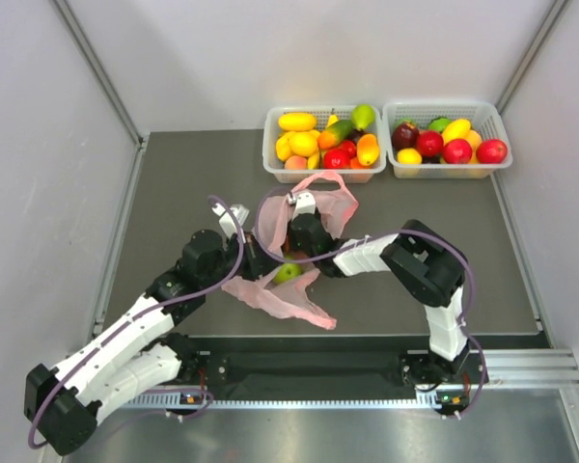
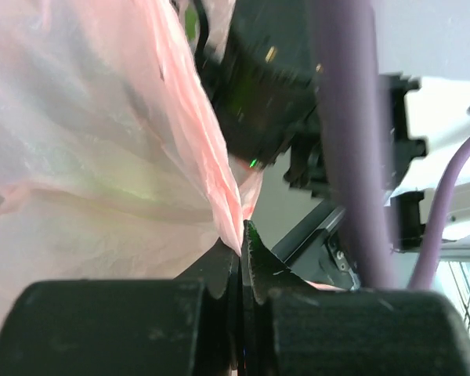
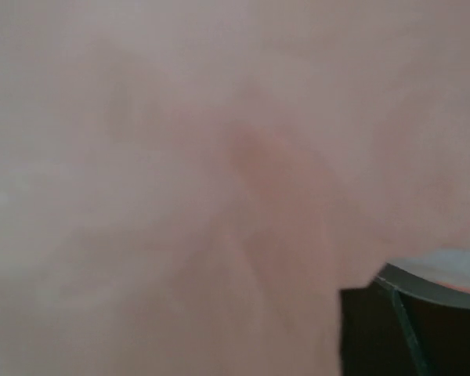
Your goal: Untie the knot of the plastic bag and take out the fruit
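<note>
At mid-bench the left gripper clamps the plastic bag steady for the right gripper, its jaws wide apart, though whether gripping anything I cannot tell

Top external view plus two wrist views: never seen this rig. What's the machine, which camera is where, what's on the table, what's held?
Two robot arms are bolted at the near edge of a table. The top view looks down from above and behind them; each wrist view comes from a camera on one arm, looking along its tool. On the table lies a pink plastic bag with a green fruit showing inside; at the far edge stand two white baskets of more fruit. The left tool is shut on a fold of the bag's film. The right tool is at the bag; its camera shows mostly pink blur, but its jaws are wide apart; whether it is gripping anything cannot be told.
</note>
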`<state>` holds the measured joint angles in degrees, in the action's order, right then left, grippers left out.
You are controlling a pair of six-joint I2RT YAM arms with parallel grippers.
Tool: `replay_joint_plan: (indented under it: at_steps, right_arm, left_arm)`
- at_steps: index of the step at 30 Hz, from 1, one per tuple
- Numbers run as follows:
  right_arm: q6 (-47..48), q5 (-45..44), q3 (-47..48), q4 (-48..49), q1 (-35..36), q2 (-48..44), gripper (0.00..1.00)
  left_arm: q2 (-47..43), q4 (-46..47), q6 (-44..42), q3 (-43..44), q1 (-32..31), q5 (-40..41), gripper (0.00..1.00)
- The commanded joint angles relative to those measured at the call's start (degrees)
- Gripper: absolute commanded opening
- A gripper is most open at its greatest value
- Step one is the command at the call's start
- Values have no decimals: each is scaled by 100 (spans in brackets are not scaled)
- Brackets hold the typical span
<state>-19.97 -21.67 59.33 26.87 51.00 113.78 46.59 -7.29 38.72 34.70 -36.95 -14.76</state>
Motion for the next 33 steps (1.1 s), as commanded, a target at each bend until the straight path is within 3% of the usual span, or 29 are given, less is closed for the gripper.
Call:
replay_joint_plan:
  at_steps: [1,2,5,11,14,19,20,25,29,33]
  right_arm:
    - [-51,707,-123,379,-169,-127,63]
    - [-34,839,-245,441,-178,-189,51]
    - [1,1076,-561,599,-187,-505,32]
    - [72,2087,-1475,838,-196,-1778,10]
    - [116,2728,-1775,531,-205,-2604,5]
    - [291,4157,-1899,-866,-214,-3835,4]
    - [335,4328,-1925,-1068,-240,-3985,0]
    - [730,5118,-1636,-2964,-275,-4767,0]
    - [862,6323,-1373,-3469,-293,-5373,0]
    - [1012,6360,-872,-3557,-354,-6146,0]
  left_arm:
    - [-167,272,-128,-182,-49,-141,0]
    - [-202,263,-119,-261,-58,-115,0]
    - [-343,263,-119,-376,-58,-36,0]
    - [-414,105,-128,-437,-58,360,0]
    - [-414,79,-93,-499,-58,614,0]
    - [-396,87,30,-552,-58,1203,0]
    - [-379,122,39,-569,-58,1247,0]
    - [-352,140,66,-526,-58,1651,0]
    - [-343,131,57,-499,-58,1775,0]
    - [-247,201,48,-578,-49,1618,0]
